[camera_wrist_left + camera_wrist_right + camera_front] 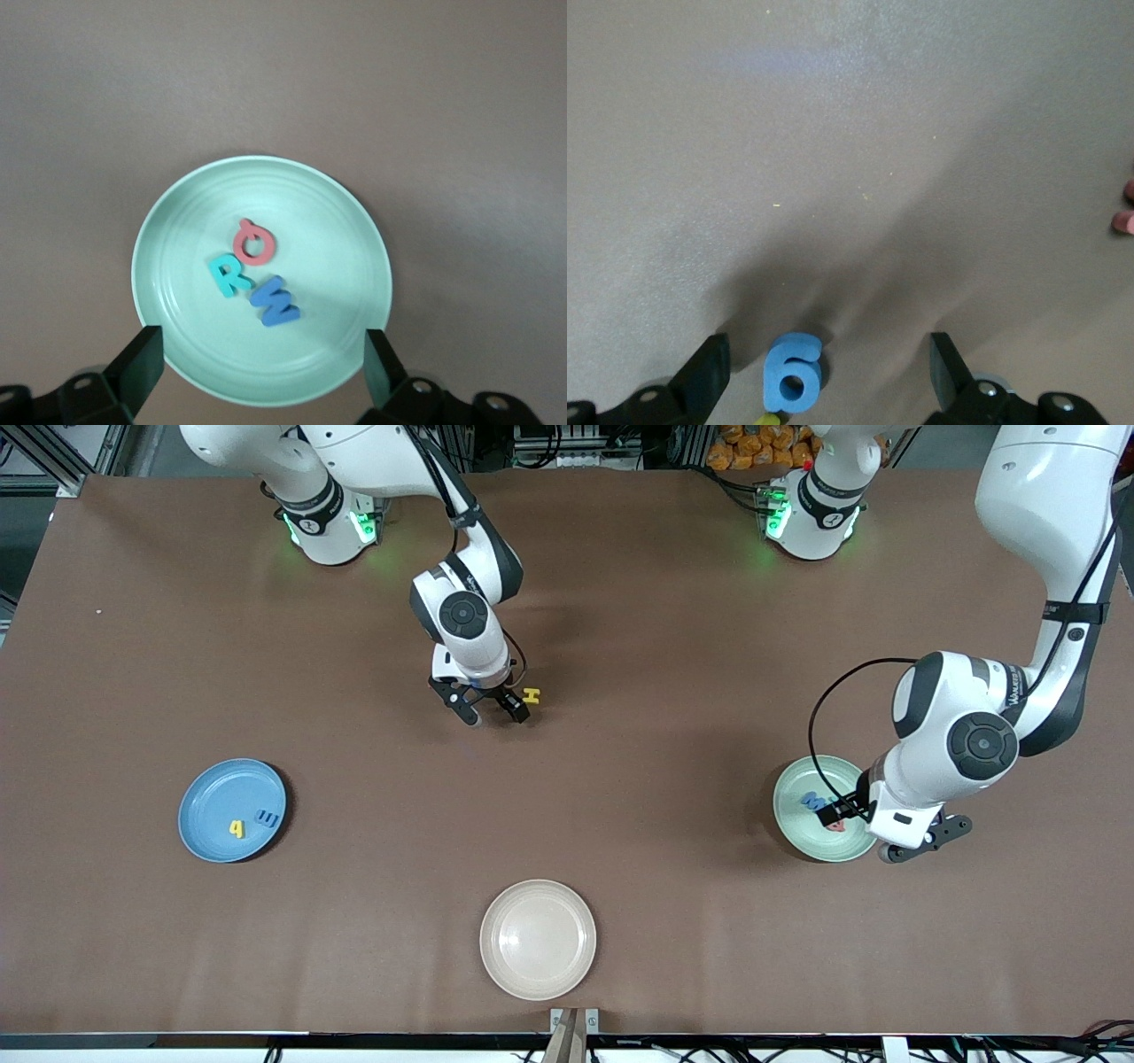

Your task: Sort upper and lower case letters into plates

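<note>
The left gripper (pixel 904 834) hung over the pale mint green plate (pixel 802 828) at the left arm's end of the table, its fingers (pixel 142 367) spread wide and holding nothing. Straight below it, inside that plate, lay three letters in a tight cluster: a red Q-like piece (pixel 255 243), a teal R (pixel 230 276) touching it, and a blue W (pixel 275 302) just beside the R. The right gripper (pixel 493 708) stood low over the brown table (pixel 620 646) near its middle, jaws wide apart too and empty. Between its fingers (pixel 704 376) sat a blue piece shaped like a 6 or a lowercase b (pixel 793 372), flat on the table, touched by neither finger. Just beside that gripper, toward the left arm's end, lay a yellow H (pixel 531 696). A red piece (pixel 1125 220) showed only at the edge of the right wrist view, its letter not readable. Well away from both grippers, at the right arm's end, the light blue plate (pixel 208 802) held a yellow letter (pixel 236 829) and a dark blue letter (pixel 267 817), lying side by side. The cream plate (pixel 538 939) sat nearest the front camera.
</note>
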{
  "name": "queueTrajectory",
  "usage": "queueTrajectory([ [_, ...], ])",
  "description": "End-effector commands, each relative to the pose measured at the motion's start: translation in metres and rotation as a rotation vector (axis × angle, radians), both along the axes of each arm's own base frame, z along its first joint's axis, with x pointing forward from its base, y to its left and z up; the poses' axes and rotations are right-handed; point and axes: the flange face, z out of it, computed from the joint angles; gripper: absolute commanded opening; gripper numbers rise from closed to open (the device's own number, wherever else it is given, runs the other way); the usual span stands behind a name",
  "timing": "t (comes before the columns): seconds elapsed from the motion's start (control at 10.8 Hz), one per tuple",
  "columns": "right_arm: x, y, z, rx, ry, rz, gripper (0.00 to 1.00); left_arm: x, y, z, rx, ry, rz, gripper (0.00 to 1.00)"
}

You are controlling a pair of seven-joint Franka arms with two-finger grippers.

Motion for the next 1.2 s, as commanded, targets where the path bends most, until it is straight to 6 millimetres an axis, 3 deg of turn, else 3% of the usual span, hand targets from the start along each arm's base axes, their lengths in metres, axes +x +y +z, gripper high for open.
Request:
queueTrajectory([
  [0.0,0.004,0.005,0.002,-0.005,-0.021,-0.009,1.00,-0.011,-0.027,0.026,-0.030,0.010,-0.025,1.00],
  [0.18,0.004,0.005,0.003,-0.005,-0.023,-0.005,1.00,-0.014,-0.051,0.042,-0.068,-0.004,0.012,1.00],
  [0.46,0.006,0.007,0.005,-0.002,-0.029,-0.005,1.00,-0.025,-0.106,0.052,-0.101,-0.010,0.197,1.00],
  [0.65,-0.001,0.015,0.005,-0.006,-0.046,0.034,0.07,-0.036,-0.146,0.053,-0.103,-0.008,0.349,1.00],
  [0.74,-0.006,0.023,0.007,0.009,-0.080,0.063,0.00,-0.045,-0.167,0.049,-0.097,-0.001,0.412,1.00],
  [0.83,-0.004,0.022,0.008,0.011,-0.086,0.065,0.00,-0.053,-0.184,0.048,-0.091,0.002,0.470,1.00],
  [1.11,0.003,0.017,0.015,0.011,-0.099,0.064,0.00,-0.064,-0.209,0.034,-0.074,0.015,0.556,1.00],
])
